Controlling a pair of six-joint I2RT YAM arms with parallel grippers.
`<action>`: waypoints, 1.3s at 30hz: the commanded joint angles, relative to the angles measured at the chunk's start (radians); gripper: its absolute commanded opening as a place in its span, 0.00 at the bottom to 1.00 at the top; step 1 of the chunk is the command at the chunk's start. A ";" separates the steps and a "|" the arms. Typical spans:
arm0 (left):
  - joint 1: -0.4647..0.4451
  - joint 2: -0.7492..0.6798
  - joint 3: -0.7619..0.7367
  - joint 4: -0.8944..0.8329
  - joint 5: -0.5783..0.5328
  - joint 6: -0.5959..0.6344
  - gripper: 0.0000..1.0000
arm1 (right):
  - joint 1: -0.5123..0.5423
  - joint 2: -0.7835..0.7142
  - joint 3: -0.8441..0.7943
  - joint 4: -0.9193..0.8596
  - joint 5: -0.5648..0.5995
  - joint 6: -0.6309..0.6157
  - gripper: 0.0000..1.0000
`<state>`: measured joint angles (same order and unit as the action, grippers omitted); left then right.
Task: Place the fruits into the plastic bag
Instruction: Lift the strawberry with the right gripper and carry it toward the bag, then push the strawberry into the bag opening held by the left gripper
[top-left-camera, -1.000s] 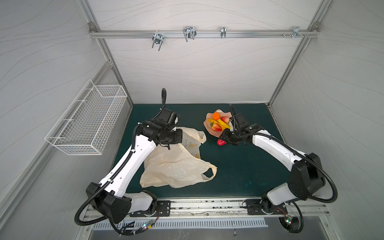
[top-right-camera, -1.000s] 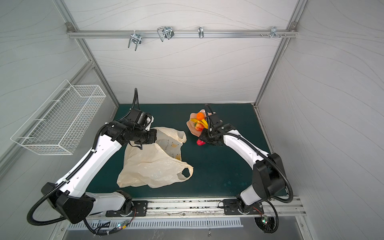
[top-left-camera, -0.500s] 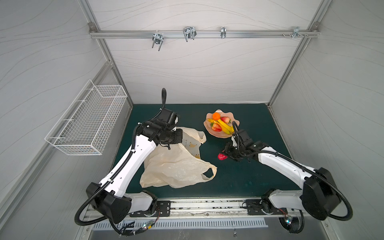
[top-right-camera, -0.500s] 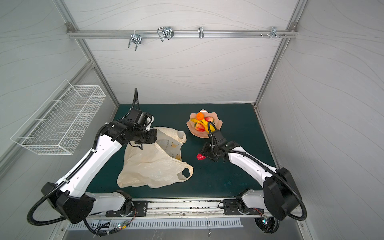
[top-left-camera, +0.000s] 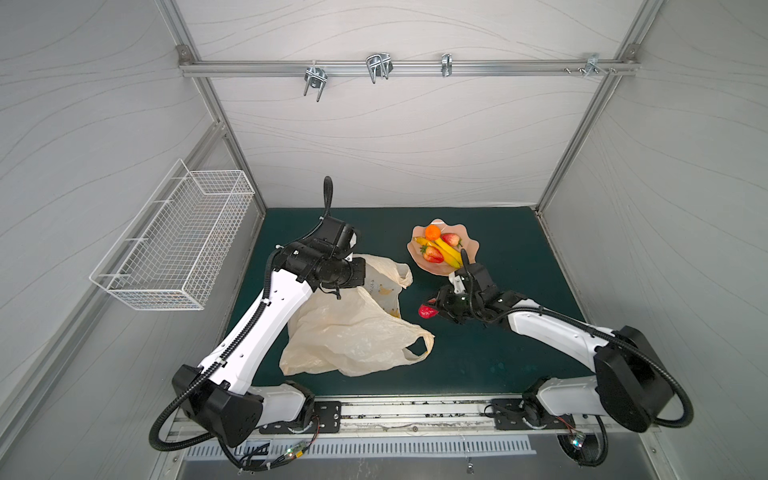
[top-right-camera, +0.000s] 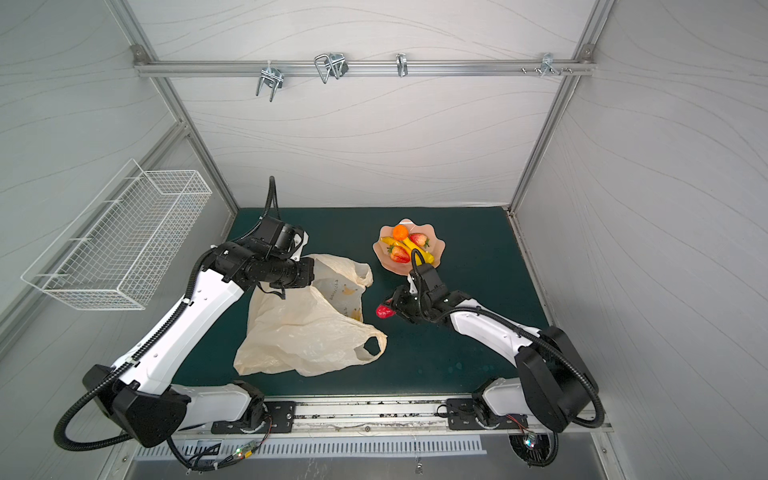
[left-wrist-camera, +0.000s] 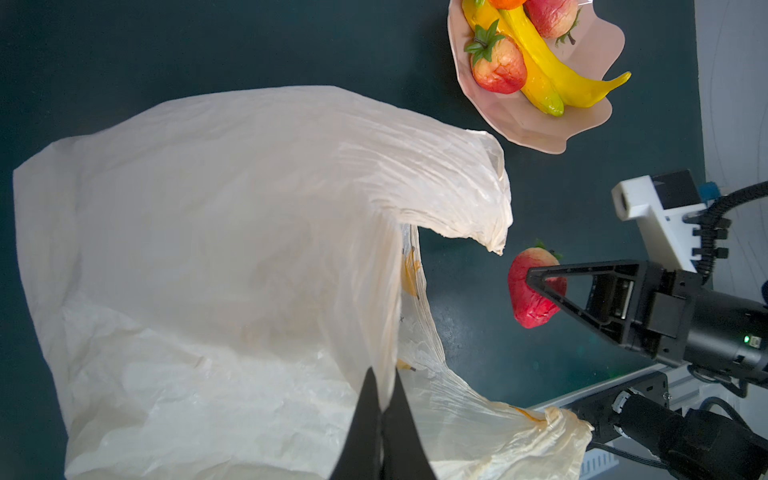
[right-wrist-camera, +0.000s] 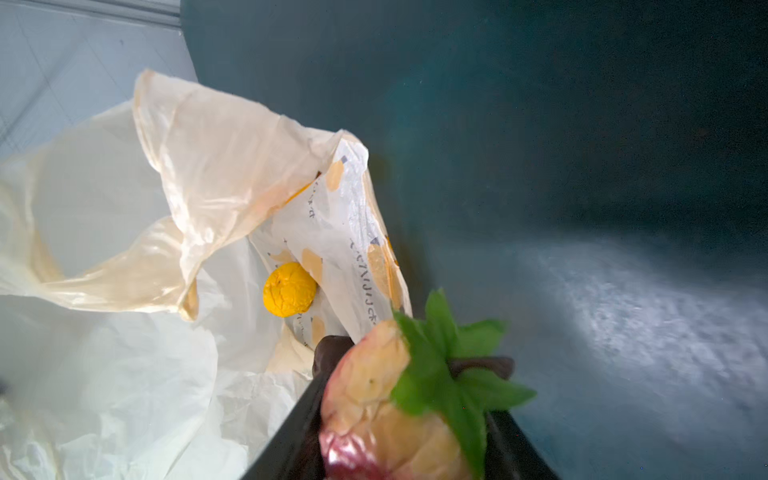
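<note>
1. Left wrist view shows your right gripper (left-wrist-camera: 536, 291) closed part-way around a red toy strawberry with a green leafy top (left-wrist-camera: 519, 295), one finger on each flank of its body.
2. In both top views that strawberry sits just right of the frame's centre, held over the dark green mat (top-left-camera: 519, 249), near the bag's mouth but not yet inside.
3. Your left gripper (left-wrist-camera: 384, 376) is pinched tight on the upper film of the large thin crinkly cream plastic bag (left-wrist-camera: 232, 216), holding the mouth agape.
4. One yellow-orange round fruit (right-wrist-camera: 289, 289) lies inside the bag. A small orange ball (top-left-camera: 432, 232), yellow bananas (top-left-camera: 451, 252) and two more red strawberries (top-left-camera: 433, 254) sit in the pink scalloped bowl (top-left-camera: 471, 249), above and right of centre.
5. Treat the strawberry as light and probably soft: squeeze the body, never the leaves.
6. Expect the bag to be limp and slippery. Hold it near the rim, since it would likely sag shut if released.
</note>
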<state>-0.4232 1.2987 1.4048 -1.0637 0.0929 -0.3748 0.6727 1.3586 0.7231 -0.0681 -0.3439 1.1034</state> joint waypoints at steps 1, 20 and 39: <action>0.006 0.006 0.019 0.018 0.022 -0.009 0.00 | 0.034 0.055 0.017 0.137 -0.078 0.079 0.40; 0.006 0.034 0.042 0.038 0.044 -0.023 0.00 | 0.216 0.327 0.300 0.143 -0.241 0.056 0.36; 0.006 0.037 0.034 0.075 0.049 -0.044 0.00 | 0.335 0.701 0.642 0.209 -0.393 0.212 0.35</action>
<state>-0.4232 1.3293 1.4063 -1.0191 0.1322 -0.4065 1.0004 2.0232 1.3285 0.1055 -0.6945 1.2407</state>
